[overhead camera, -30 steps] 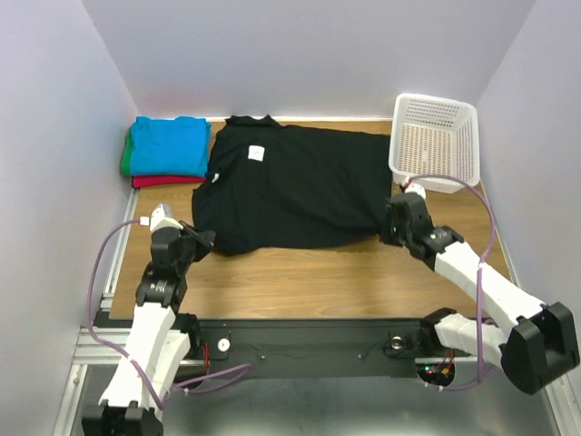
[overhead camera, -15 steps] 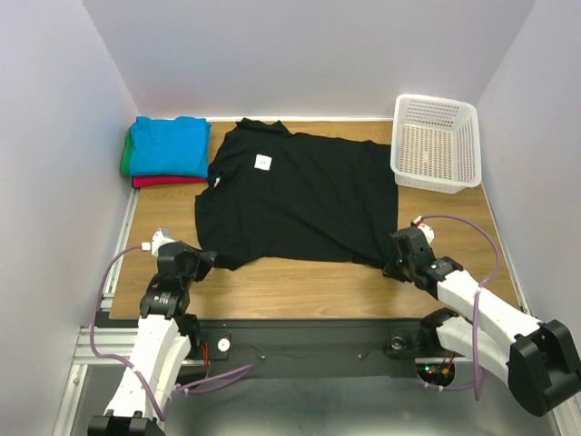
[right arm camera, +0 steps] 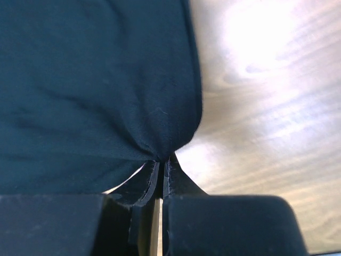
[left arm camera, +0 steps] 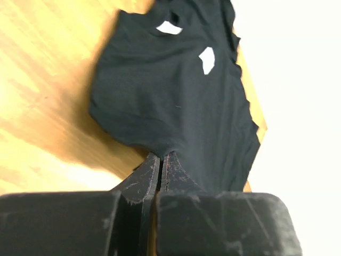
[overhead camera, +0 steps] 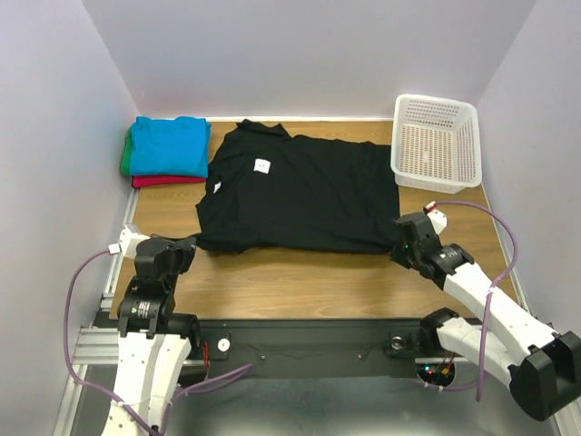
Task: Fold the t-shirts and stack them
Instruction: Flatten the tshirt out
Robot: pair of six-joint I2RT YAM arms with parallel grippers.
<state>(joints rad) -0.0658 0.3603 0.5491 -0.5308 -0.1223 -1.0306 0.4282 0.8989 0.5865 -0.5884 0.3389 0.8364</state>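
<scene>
Over the last second I have dragged the plain black cloth t-shirt (overhead camera: 295,195) nearer and pulled its near edge out wide. It now lies flatter on the wooden table (overhead camera: 300,282), collar to the left side, and I judge it ready for a first fold. My left gripper (overhead camera: 188,245) is clamped on the near-left sleeve and my right gripper (overhead camera: 400,247) on the near-right hem corner. The stack of folded turquoise, green and red t-shirts (overhead camera: 168,150) crowds the far left. The white lattice plastic basket (overhead camera: 434,141) sits just beside the far-right cloth, and the open room is the near strip.
</scene>
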